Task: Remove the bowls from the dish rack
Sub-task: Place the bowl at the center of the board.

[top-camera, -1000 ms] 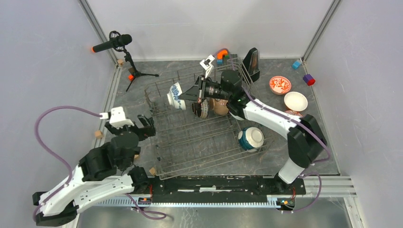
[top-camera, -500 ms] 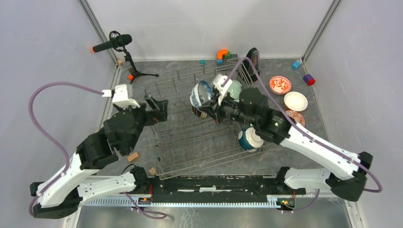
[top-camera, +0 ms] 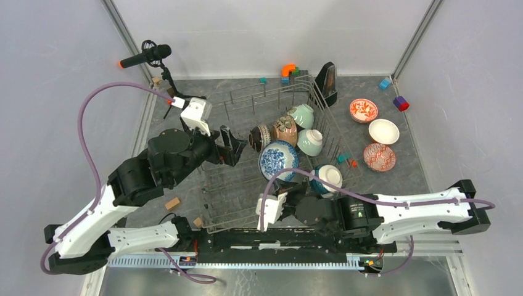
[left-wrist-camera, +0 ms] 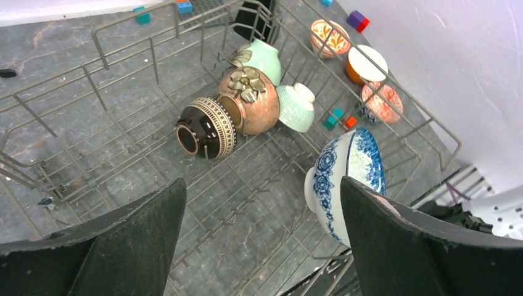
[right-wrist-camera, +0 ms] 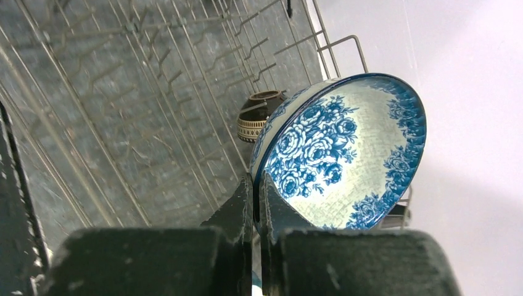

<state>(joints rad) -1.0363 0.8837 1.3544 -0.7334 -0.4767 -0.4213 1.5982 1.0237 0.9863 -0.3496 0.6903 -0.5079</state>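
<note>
My right gripper (top-camera: 287,184) (right-wrist-camera: 256,191) is shut on the rim of a blue-white floral bowl (top-camera: 277,159) (right-wrist-camera: 345,154), holding it tilted on edge above the front of the grey wire dish rack (top-camera: 243,185). Over the rack's left part my left gripper (top-camera: 231,148) (left-wrist-camera: 262,197) stands open and holds nothing. Inside the rack lie a dark striped bowl (top-camera: 260,137) (left-wrist-camera: 206,127), a tan bowl (top-camera: 285,128) (left-wrist-camera: 250,100), two mint green bowls (top-camera: 302,115) (top-camera: 310,142) and a teal bowl with a white base (top-camera: 325,179).
To the right of the rack sit a red-floral bowl (top-camera: 363,110), a white bowl (top-camera: 383,131) and a red-lattice bowl (top-camera: 379,156). A microphone on a tripod (top-camera: 148,57) stands at the back left, a black wedge (top-camera: 327,77) behind the rack. Small coloured blocks (top-camera: 401,103) and wooden blocks (top-camera: 172,203) lie about.
My right arm has swung from the back of the rack down to its front, carrying the blue-white bowl along. My left arm has moved up and right over the rack, still open.
</note>
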